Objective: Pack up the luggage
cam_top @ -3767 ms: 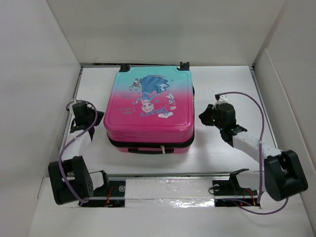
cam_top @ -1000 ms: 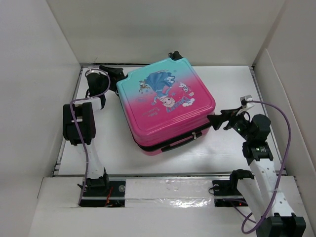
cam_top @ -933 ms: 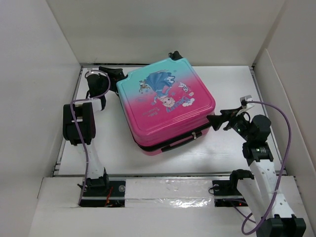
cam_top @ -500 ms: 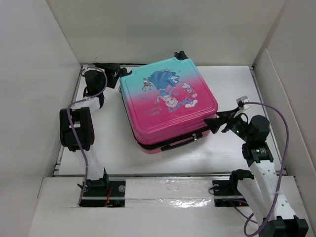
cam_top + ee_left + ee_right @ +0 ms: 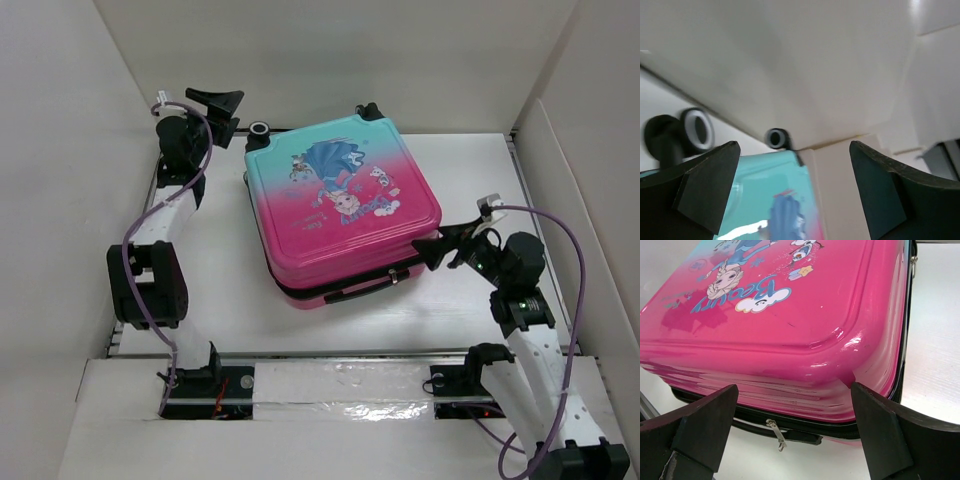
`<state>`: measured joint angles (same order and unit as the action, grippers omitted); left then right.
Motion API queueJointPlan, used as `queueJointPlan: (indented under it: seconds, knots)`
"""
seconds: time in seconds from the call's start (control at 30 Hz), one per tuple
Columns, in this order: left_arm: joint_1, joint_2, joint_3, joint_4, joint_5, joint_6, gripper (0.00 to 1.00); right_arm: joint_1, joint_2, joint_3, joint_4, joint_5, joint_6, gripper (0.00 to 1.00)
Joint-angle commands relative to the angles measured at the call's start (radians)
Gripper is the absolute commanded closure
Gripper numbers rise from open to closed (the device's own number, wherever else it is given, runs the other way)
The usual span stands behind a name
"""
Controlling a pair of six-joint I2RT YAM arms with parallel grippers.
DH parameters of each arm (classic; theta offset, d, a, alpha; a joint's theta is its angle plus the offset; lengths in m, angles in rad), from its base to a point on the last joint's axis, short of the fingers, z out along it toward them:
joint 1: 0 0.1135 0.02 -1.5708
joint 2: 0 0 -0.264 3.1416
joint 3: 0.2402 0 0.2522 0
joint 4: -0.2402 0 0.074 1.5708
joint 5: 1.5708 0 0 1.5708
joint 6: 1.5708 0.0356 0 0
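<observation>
The luggage [image 5: 340, 205] lies flat and zipped shut in the middle of the table, turned a little askew, with its teal wheel end toward the back wall. My left gripper [image 5: 226, 110] is open and raised near the back wall, above the luggage's back left corner and holding nothing. In the left wrist view the gripper [image 5: 793, 150] looks level over the teal shell [image 5: 765, 200] and two wheels [image 5: 697, 129]. My right gripper [image 5: 438, 250] stands open around the pink front right corner [image 5: 840, 365], the fingers [image 5: 705, 425] on either side of it. A zipper pull [image 5: 775, 432] hangs below.
White walls [image 5: 340, 60] enclose the table on the back, left and right. A metal rail [image 5: 340, 355] runs along the near edge by the arm bases. The luggage's black carry handle [image 5: 355, 290] faces the near side.
My left gripper has lifted off the luggage's back left corner and risen toward the back wall. The luggage has turned slightly and shifted right. My right gripper stays at the front right corner.
</observation>
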<state>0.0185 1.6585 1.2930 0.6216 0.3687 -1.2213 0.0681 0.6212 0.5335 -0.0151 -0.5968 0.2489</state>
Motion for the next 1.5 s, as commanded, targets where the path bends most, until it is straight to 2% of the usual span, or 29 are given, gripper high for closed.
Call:
queueJointPlan:
  seconds: [0.0,0.13,0.27,0.4,0.57,0.9,0.93,0.97,1.0,1.17,1.27,1.37,1.4,1.47]
  knots:
    - [0.031,0.062,-0.005,-0.158,-0.037,0.130,0.09,0.036,-0.008,0.046,-0.011,-0.003,-0.019,0.00]
    - [0.041,0.118,0.045,-0.278,-0.120,0.256,0.03,0.036,-0.011,0.060,-0.020,0.008,-0.023,0.00]
    - [0.041,0.188,0.084,-0.277,-0.036,0.281,0.01,0.045,0.000,0.060,-0.008,0.006,-0.019,0.00]
    - [0.041,0.256,0.069,-0.076,0.082,0.211,0.01,0.045,0.026,0.057,-0.002,-0.009,-0.023,0.00]
    - [0.021,0.320,0.094,0.039,0.143,0.145,0.01,0.081,0.034,0.054,-0.009,0.008,-0.036,0.00]
    - [-0.008,0.463,0.146,0.268,0.167,-0.044,0.03,0.148,0.052,0.092,-0.043,0.046,-0.059,0.00]
    - [-0.008,0.472,0.150,0.308,0.162,-0.076,0.07,0.148,0.051,0.095,-0.042,0.045,-0.056,0.00]
    - [-0.008,0.480,0.150,0.308,0.159,-0.076,0.07,0.148,0.049,0.094,-0.039,0.042,-0.053,0.00]
    - [-0.008,0.494,0.155,0.349,0.154,-0.102,0.15,0.148,0.046,0.095,-0.034,0.038,-0.050,0.00]
    - [-0.017,0.538,0.169,0.499,0.108,-0.170,0.30,0.157,0.009,0.118,-0.072,0.015,-0.040,0.00]
    - [-0.017,0.580,0.192,0.598,0.107,-0.216,0.42,0.157,-0.024,0.160,-0.135,0.023,-0.049,0.00]
    - [-0.017,0.615,0.222,0.656,0.113,-0.247,0.65,0.157,-0.060,0.192,-0.157,0.012,-0.040,0.00]
    - [-0.017,0.619,0.227,0.674,0.114,-0.251,0.79,0.157,-0.064,0.200,-0.161,0.014,-0.039,0.00]
    - [-0.017,0.612,0.221,0.688,0.113,-0.251,0.93,0.157,-0.077,0.227,-0.186,0.028,-0.037,0.00]
